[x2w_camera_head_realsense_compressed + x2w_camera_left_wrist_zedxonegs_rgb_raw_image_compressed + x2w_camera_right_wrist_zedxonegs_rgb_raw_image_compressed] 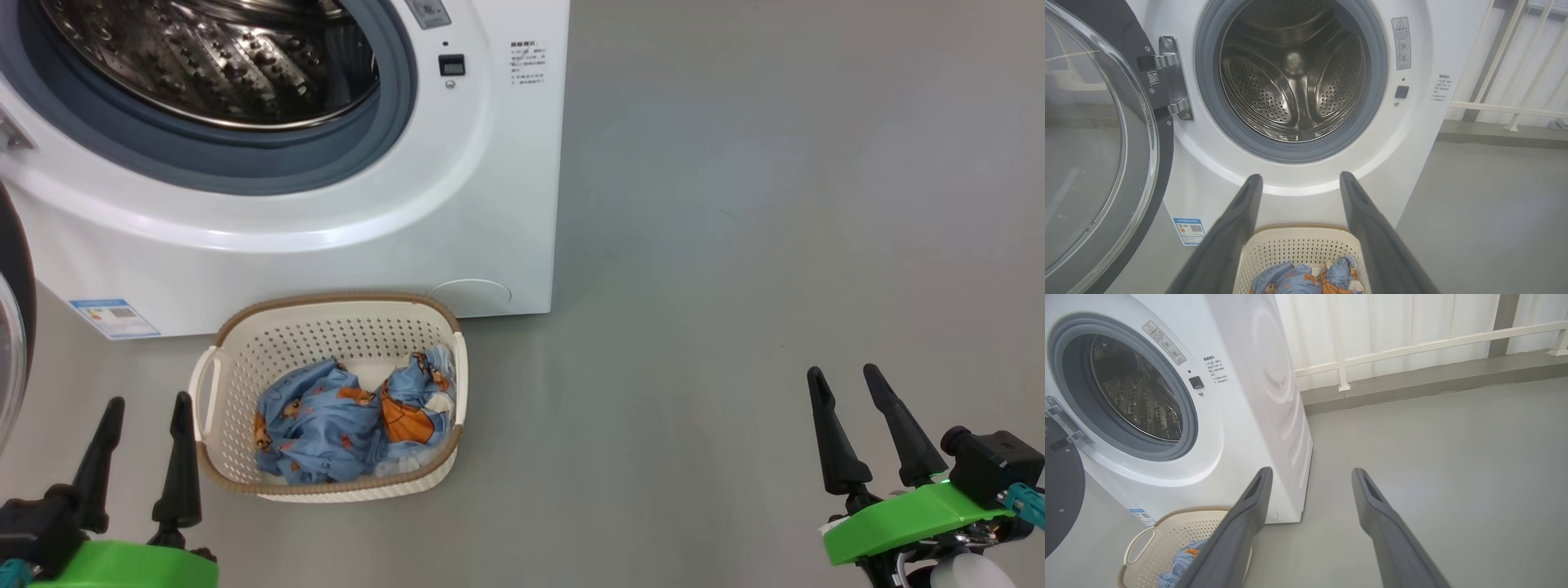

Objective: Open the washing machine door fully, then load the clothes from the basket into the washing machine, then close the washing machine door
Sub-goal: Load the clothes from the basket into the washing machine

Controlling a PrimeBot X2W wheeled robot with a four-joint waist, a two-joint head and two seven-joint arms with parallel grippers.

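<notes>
Cut off: the washing machine [326, 245] runs out past the far edge of the head view, so only its lower front is seen there.
Door: the washing machine door [1090, 134] is swung wide open to the left on a steel hinge [1169, 81]. Its left part is cropped in the left wrist view.
Hard to read: the warning sticker [1401, 43] and the small print right of the opening cannot be made out.
Hidden: the underside of the clothes [351, 420] is covered by the bundle itself, and the basket's near wall is partly masked by fingers [1224, 245] in the left wrist view.
Materials: a perforated steel drum [1294, 81] with raised ribs is ringed by a grey rubber gasket [1208, 94]. The door's glass bulges inside a glossy black rim.
Basket: the basket [359, 335] (cream plastic, dotted with holes, brown woven-look rim) is set on the floor [735, 245], just in front of the machine, below the opening.
Clothes: a crumpled light blue and orange heap is held inside the basket.
Left gripper [148, 400]: fingers spread, nothing held, near and left of the basket.
Right gripper [843, 371]: fingers parted, empty, well apart to the right over bare floor.
Surroundings: a blue label [114, 317] is stuck low on the machine's left, and a white railing [1412, 343] runs along the far wall.
</notes>
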